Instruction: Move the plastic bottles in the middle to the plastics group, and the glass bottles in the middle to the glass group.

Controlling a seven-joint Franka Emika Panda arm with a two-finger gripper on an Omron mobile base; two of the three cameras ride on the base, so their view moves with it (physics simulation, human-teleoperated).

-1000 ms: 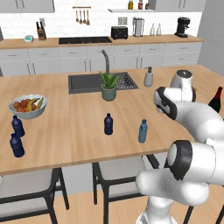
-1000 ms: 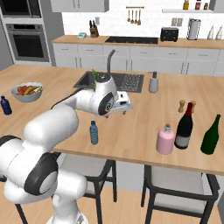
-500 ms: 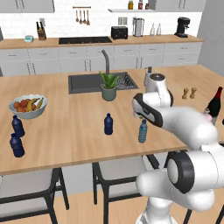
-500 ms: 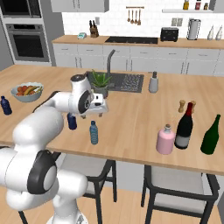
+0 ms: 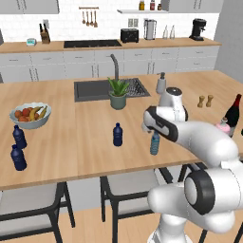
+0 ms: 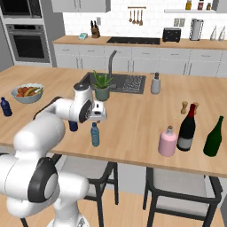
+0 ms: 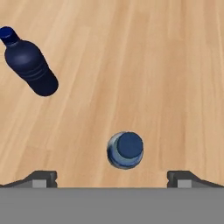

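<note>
The slim teal-blue plastic bottle [image 5: 154,143] [image 6: 95,134] stands upright near the island's front edge. In the hand view I look straight down on its cap [image 7: 125,150]. My gripper [image 5: 150,128] [image 6: 97,119] [image 7: 113,179] hovers just above it, open, with one fingertip to each side and nothing held. The dark navy plastic bottle [image 5: 117,135] [image 7: 29,63] stands a little to its left, partly behind my arm [image 6: 73,127]. The plastics group [image 5: 18,147] stands at the far left. The pink glass bottle [image 6: 167,141] sits beside the dark wine bottle [image 6: 187,128] [image 5: 232,111] on the right.
A fruit bowl [image 5: 30,115] sits at the left, above the plastics group. A potted plant [image 5: 117,94] stands by the sink [image 5: 90,90], with a soap dispenser [image 5: 161,84] and two shakers [image 5: 205,100] to its right. A green bottle [image 6: 213,137] is at far right. Stools stand under the island.
My arm has swung left from the right side of the island, and the gripper now hangs over the teal-blue bottle. No bottle has moved.
</note>
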